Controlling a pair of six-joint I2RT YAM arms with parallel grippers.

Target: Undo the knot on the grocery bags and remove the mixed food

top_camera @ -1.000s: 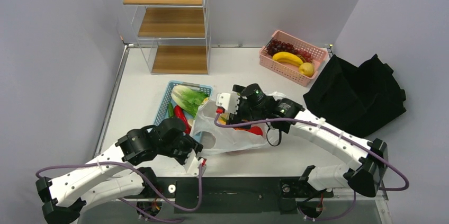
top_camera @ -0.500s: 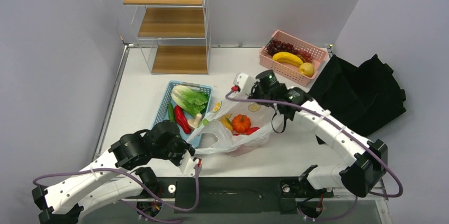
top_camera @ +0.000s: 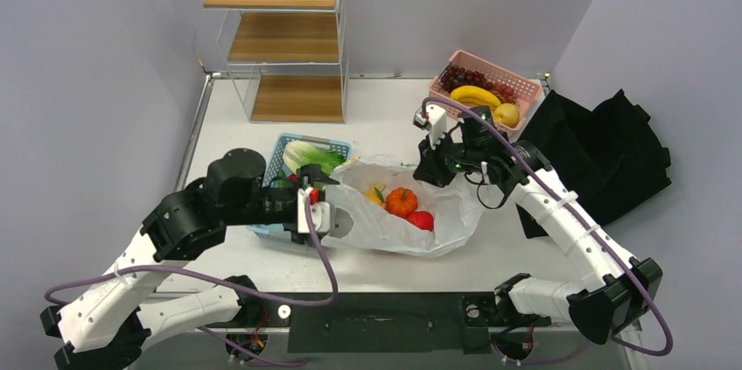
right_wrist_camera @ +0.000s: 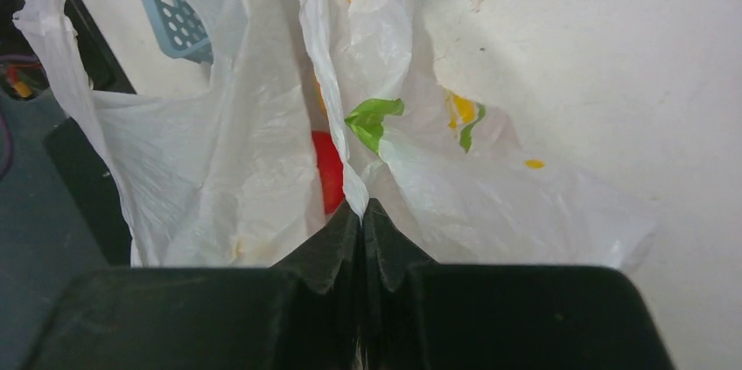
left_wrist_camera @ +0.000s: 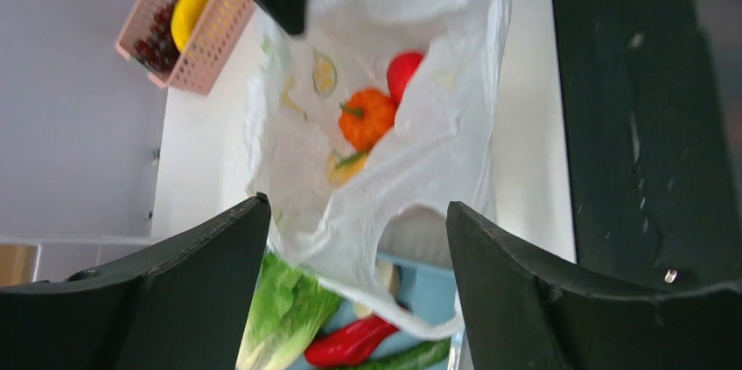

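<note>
The grocery bag [top_camera: 442,212] lies open in the middle of the table, white with yellow and green prints. Inside it I see a small orange pumpkin [top_camera: 402,201] and a red apple [top_camera: 421,220]. My right gripper [top_camera: 426,169] is shut on the bag's far rim; in the right wrist view a twisted strip of the grocery bag [right_wrist_camera: 262,125] is pinched at the right gripper [right_wrist_camera: 360,210]. At the bag's left side my left gripper [top_camera: 313,210] stands open. In the left wrist view the bag's handle loop [left_wrist_camera: 420,204] hangs between the open jaws of the left gripper [left_wrist_camera: 359,212], untouched.
A blue basket [top_camera: 278,158] with lettuce [top_camera: 311,157] and a red pepper [left_wrist_camera: 350,344] sits just left of the bag. At the back right stands a pink basket [top_camera: 525,90] of grapes and banana. A black tote [top_camera: 595,156] lies right; a shelf rack [top_camera: 276,33] stands behind.
The right gripper shut on the bag's rim. The left arm swung from the front edge up to the bag's left handle and its jaws opened.
</note>
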